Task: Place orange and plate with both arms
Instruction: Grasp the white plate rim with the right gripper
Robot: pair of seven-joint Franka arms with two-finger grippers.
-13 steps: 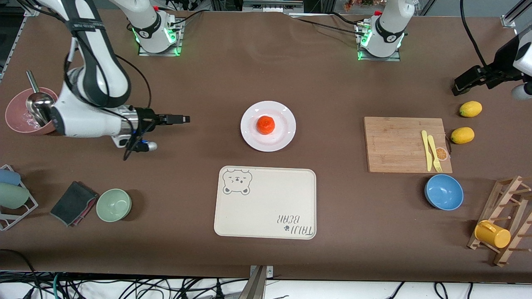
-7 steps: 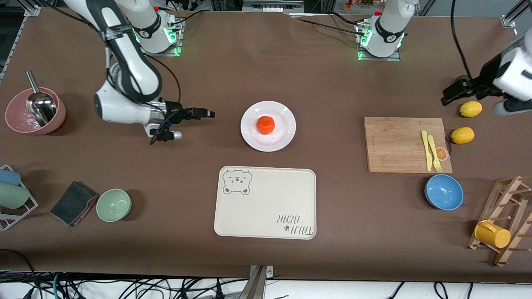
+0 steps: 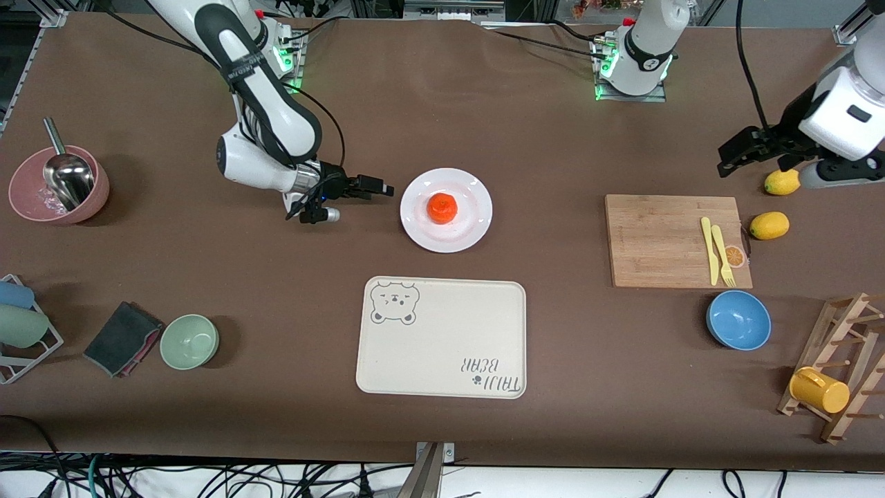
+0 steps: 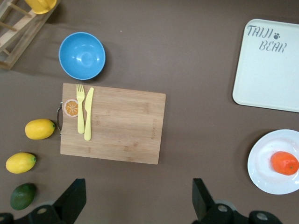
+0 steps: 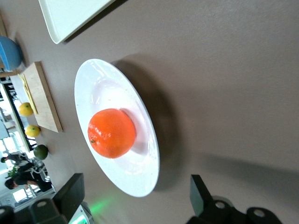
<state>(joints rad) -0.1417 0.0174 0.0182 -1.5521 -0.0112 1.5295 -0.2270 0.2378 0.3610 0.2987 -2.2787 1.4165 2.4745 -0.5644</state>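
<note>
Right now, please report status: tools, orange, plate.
Right tool open, beside plate. Left tool open, above lemon, moving. Orange on plate. Nothing between right tool and plate.

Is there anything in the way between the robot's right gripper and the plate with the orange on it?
No, nothing visible. The right gripper is open, right beside the plate, toward the right arm's end, with only bare table between them. The orange sits on the plate. The left gripper is open near the lemons.
</note>
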